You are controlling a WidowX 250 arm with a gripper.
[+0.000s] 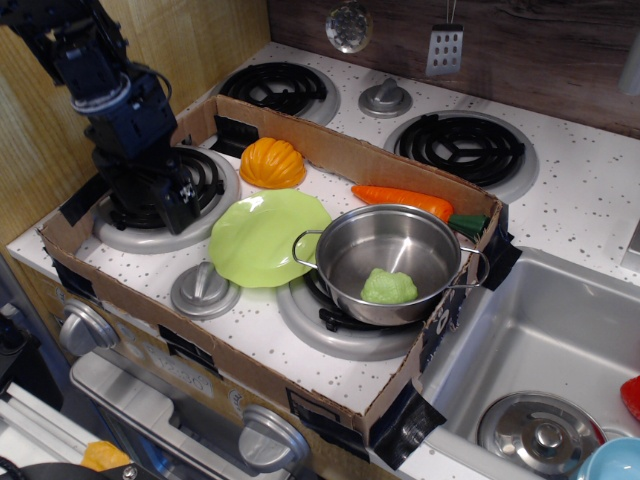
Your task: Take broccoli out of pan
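Toy kitchen setup here: a white speckled countertop [590,215] fills most of the frame, with black coil burners [462,148] toward the top. A dark wood backsplash [540,50] runs along the upper right, and a light wood panel [215,40] sits upper left. Lower right there's a grey sink [520,330]. Lighting is soft and even.

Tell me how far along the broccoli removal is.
Nothing is done yet: the broccoli sits on the floor of the pan. In hand: nothing; the gripper hangs over the far-left burner, away from the pan, its finger state unclear. Left: reach the pan, grasp the broccoli, lift it out.
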